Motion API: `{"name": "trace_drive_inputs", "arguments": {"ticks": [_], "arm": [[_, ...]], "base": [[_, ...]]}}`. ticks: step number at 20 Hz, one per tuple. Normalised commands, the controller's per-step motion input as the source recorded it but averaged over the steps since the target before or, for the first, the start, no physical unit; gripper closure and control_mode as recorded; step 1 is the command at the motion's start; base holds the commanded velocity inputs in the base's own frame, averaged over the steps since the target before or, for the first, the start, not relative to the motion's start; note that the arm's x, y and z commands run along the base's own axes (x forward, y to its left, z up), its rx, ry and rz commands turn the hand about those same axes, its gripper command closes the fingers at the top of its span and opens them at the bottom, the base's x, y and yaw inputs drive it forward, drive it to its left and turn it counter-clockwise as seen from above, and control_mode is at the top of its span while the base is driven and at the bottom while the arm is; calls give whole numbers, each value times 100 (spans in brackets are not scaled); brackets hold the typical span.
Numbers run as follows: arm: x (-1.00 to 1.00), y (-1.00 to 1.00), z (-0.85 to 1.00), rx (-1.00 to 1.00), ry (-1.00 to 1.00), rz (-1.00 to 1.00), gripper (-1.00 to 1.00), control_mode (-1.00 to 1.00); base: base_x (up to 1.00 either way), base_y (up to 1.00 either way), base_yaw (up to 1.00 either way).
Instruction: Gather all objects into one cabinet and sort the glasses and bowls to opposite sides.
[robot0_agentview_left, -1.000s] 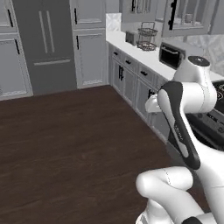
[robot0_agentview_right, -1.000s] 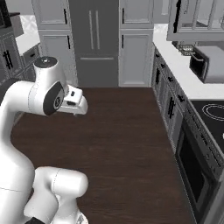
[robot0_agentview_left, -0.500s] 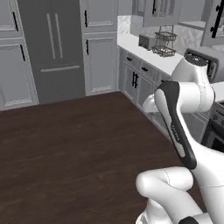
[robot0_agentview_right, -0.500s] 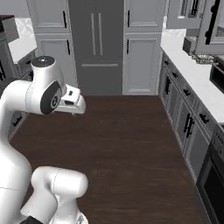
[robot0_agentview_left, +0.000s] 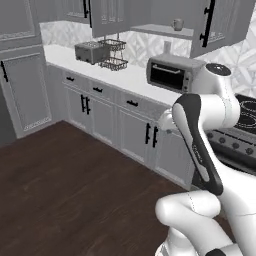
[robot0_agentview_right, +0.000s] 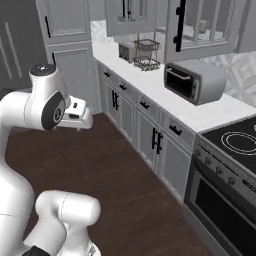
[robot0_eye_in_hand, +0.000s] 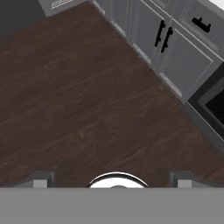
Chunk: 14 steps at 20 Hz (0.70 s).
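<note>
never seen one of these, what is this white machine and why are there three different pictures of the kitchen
The white machine is a robot arm on a base that drives around a computer-rendered kitchen. Two pictures come from cameras on that base, behind the arm to its left and right, so they show the same kitchen from two sides. The third comes from a camera on the hand, looking down at the dark wood floor and lower cabinet doors.

On the counter stand a toaster oven, a toaster and a wire basket. Above, an open wall cabinet holds a small olive-grey cup on its shelf. A stove sits beside the counter.

The end effector shows two dark fingertips set wide apart with nothing between them, so it holds nothing.
</note>
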Motion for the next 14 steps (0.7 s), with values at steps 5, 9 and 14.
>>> {"name": "trace_drive_inputs", "arguments": {"ticks": [5, 9, 14], "arm": [[0, 0, 0, 0, 0, 0, -100, 100], [0, 0, 0, 0, 0, 0, -100, 100], [0, 0, 0, 0, 0, 0, -100, 100]], "base": [[80, 87, -76], [64, 100, -53], [86, 100, -46]]}}
